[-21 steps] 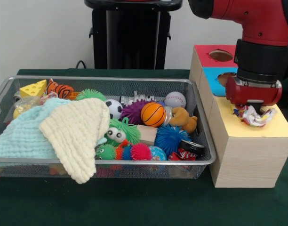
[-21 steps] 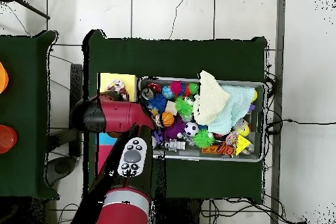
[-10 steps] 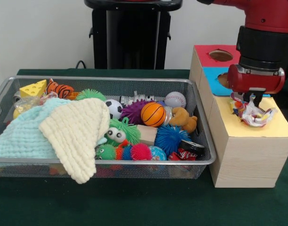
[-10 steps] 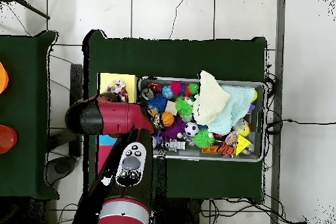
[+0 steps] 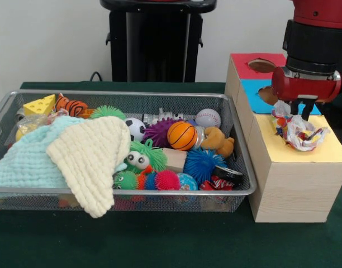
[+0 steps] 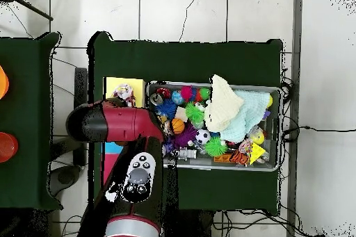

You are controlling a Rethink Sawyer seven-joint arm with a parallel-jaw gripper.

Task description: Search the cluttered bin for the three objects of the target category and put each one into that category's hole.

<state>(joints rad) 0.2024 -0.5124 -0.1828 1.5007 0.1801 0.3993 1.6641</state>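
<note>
**Sorting the bin: one item on the yellow section, more still to find**

Hanging above the wooden box [image 5: 297, 167], the end effector [image 5: 303, 109] stands over the yellow section, and a crumpled bundle of plastic wrappers [image 5: 298, 133] lies just under it. Whether the fingers are wide, narrow or holding the bundle, I cannot tell; dark tips seem to reach down to the bundle, but the contact is not clear. The bundle sits on top of the yellow section and is not yet down in any hole; no hole shows in the yellow part, because the bundle covers that place. The red section behind has a round hole [image 5: 262, 65], and the blue section has another, half hidden by the arm.

As I judge it, this is one target object being delivered, and the delivery is not finished. How many of the three were already put in, the pictures do not show.

The wire bin [image 5: 137, 192] on the green desk [image 5: 160, 240] is full. A yellow cloth [image 5: 93, 156] and a light blue cloth [image 5: 25, 162] cover its one end and could hide more targets. Around them lie a basketball [image 5: 181, 135], a baseball [image 5: 208, 118], a small soccer ball [image 5: 135, 128], spiky rubber balls, a cheese wedge [image 5: 39, 104] and a striped tiger toy [image 5: 70, 105]. In the overhead view the red arm [image 6: 122, 124] covers most of the box.
</note>
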